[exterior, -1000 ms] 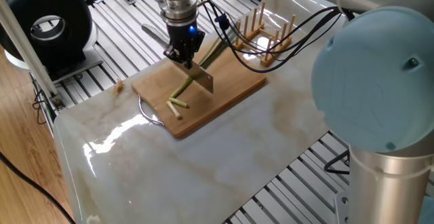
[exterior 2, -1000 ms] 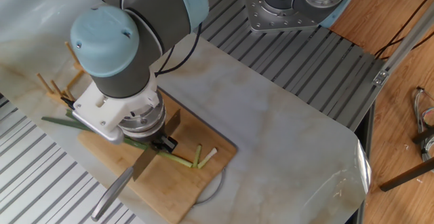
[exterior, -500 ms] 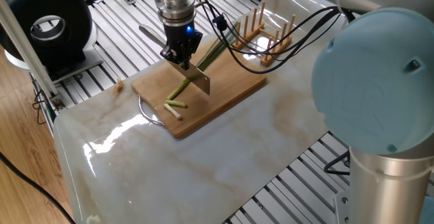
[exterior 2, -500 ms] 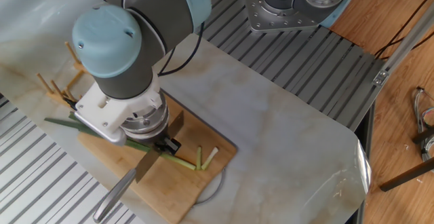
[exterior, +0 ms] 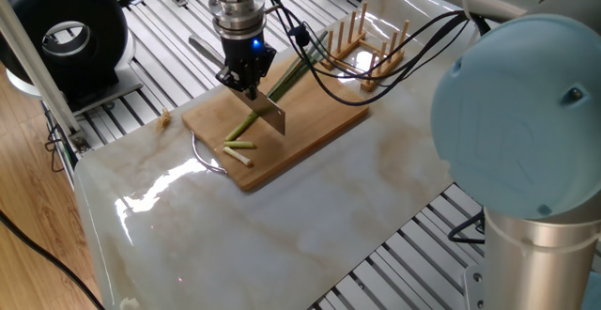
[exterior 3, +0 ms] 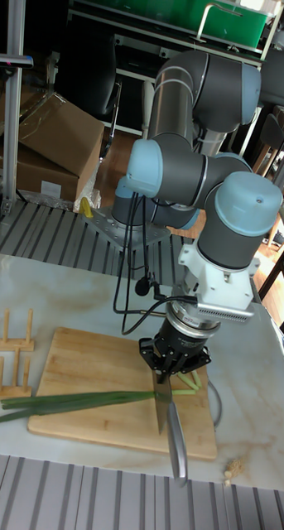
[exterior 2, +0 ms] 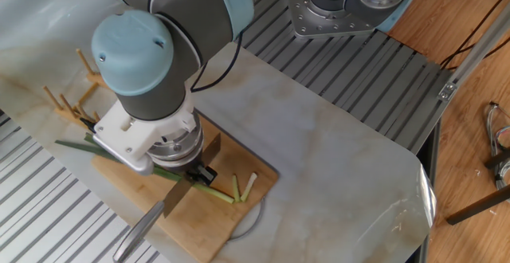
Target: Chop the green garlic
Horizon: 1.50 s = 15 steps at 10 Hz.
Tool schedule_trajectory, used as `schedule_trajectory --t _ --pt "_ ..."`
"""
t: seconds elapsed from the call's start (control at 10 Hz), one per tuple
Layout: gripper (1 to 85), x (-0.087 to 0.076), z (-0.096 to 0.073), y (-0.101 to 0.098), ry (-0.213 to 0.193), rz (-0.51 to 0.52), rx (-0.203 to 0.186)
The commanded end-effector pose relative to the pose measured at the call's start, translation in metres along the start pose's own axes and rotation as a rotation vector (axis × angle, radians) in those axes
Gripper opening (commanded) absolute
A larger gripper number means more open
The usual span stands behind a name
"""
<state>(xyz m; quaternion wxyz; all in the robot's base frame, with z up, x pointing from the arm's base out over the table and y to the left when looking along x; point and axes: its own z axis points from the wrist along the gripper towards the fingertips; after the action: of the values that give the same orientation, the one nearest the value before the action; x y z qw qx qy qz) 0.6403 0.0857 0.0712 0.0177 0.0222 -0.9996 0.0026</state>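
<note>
We see the gripper (exterior: pixel 246 77) above a wooden cutting board (exterior: pixel 310 136) on the marble worktop (exterior: pixel 310 216). Its fingers are pinching a knife (exterior 3: pixel 170 426), with the blade pointing down onto the green garlic (exterior 3: pixel 84 401). The stalk lies across the board, and its dark leaves reach past the board edge toward a wooden peg rack (exterior: pixel 368 47). Two short cut pieces (exterior: pixel 238 149) lie on the board just beside the blade.

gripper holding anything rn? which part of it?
Yes: the gripper is shut on a knife, gripping it by the top edge of the blade, about midway along. The handle sticks out behind the gripper, and the blade is down over the green garlic on the cutting board.
</note>
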Motion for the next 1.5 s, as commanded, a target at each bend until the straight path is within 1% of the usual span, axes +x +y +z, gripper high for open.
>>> schedule_trajectory --t 0.0,0.4,0.6,0.7,0.8,0.9,1.0,1.2,1.4 --pt "1.3 -0.001 -0.002 0.009 -0.002 0.011 -0.019" --pt "1.3 -0.002 -0.004 0.003 -0.003 0.002 -0.011" --pt "1.3 -0.001 -0.01 -0.001 0.0 -0.009 -0.015" --pt "1.3 0.002 -0.015 -0.002 0.007 -0.01 -0.01" --pt "1.3 0.006 -0.021 0.002 0.011 -0.01 -0.017" --pt "1.3 0.008 -0.023 0.009 0.015 -0.009 -0.032" --pt "1.3 0.01 -0.025 0.015 0.014 -0.01 -0.04" --pt "1.3 0.015 -0.024 0.031 0.017 -0.009 -0.055" --pt "1.3 0.015 -0.02 0.036 0.019 -0.019 -0.068"
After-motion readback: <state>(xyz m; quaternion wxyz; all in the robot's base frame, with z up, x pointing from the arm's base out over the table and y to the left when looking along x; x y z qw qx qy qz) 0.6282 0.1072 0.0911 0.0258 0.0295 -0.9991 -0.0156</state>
